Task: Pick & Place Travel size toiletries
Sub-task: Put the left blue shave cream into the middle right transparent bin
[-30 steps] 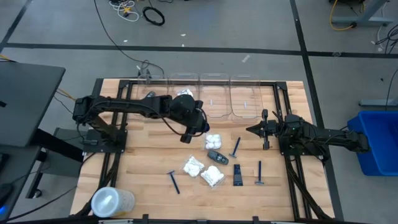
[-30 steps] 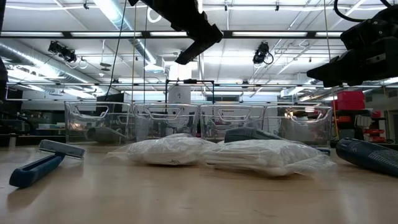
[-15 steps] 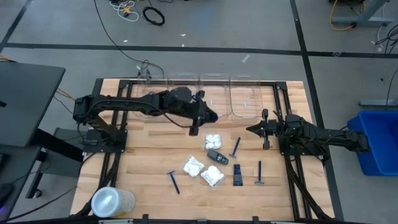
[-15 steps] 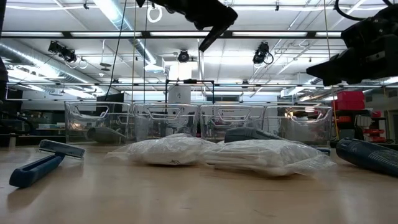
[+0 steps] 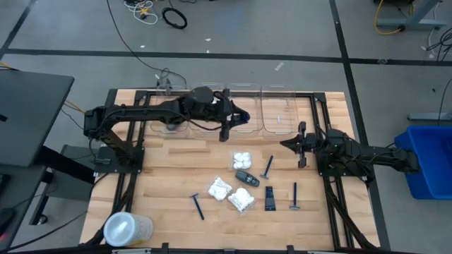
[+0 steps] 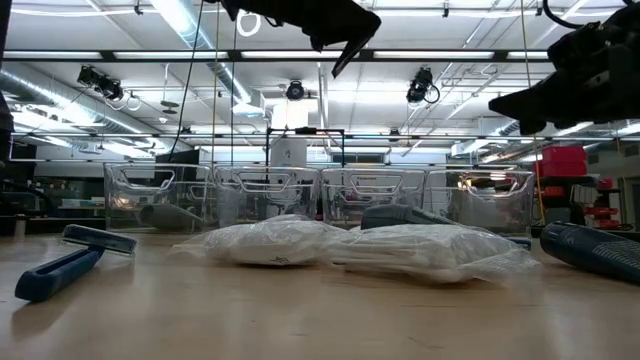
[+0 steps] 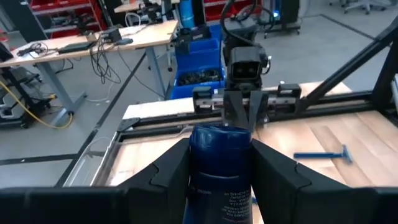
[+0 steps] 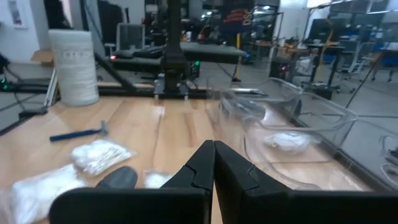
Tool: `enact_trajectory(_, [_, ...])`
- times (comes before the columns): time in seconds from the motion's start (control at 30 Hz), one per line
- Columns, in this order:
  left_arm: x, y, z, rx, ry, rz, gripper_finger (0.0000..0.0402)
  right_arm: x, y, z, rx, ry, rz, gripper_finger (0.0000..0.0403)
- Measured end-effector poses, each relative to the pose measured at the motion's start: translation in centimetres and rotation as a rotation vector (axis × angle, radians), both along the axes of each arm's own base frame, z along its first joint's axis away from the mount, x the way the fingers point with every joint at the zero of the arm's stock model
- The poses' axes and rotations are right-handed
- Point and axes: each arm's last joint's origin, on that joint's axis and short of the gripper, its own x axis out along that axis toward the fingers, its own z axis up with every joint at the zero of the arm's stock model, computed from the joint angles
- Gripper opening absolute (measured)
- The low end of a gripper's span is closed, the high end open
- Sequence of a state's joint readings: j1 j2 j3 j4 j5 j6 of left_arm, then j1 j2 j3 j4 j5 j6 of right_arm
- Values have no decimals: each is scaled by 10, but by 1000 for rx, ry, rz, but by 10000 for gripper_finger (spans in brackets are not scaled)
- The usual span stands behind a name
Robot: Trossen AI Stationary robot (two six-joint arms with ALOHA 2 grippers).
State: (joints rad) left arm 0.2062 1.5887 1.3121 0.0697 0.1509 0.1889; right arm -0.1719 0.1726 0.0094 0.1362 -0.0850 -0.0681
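My left gripper [image 5: 239, 117] hangs high over the clear bins [image 5: 244, 111] at the table's far edge, shut on a dark blue tube [image 7: 221, 177] with white print. On the table lie white packets [image 5: 242, 159] [image 5: 219, 188] [image 5: 241, 200], a dark grey oval case [image 5: 246, 177], a black tube [image 5: 270, 197] and blue razors [image 5: 268, 166] [image 5: 197, 205] [image 5: 295, 197]. My right gripper [image 5: 288, 145] waits shut at the right, clear of everything; its closed fingers [image 8: 213, 155] show in the right wrist view. My left gripper pinches the blue tube's two sides [image 7: 198, 168] between its two fingers [image 7: 168, 177]. The tube lies along the fingers, and its rounded end [image 7: 221, 130] reaches past the fingertips. The fingers point nearly level toward the table's right. The tube is lifted clear of the table and bins.
Several clear bins [image 6: 270, 195] stand in a row along the far edge; one holds a white packet [image 8: 283, 140]. A large translucent round container [image 5: 127, 229] stands at the near left corner. Bare wood lies at the near right and left of the items.
My left gripper has risen and gone from above the white packets toward the far edge and a little right, ending over the bins. It has tipped from pointing down to nearly level, keeping the tube between its fingers.
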Motion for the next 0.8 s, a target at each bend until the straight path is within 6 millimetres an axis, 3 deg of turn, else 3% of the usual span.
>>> enact_trajectory(0.43, [0,0,3,3,-28,0,154,-1,-6,24,-21,-240,-216,13])
enact_trajectory(0.8, [1,1,6,12,-64,3,154,12,-10,45,-50,-195,-278,12])
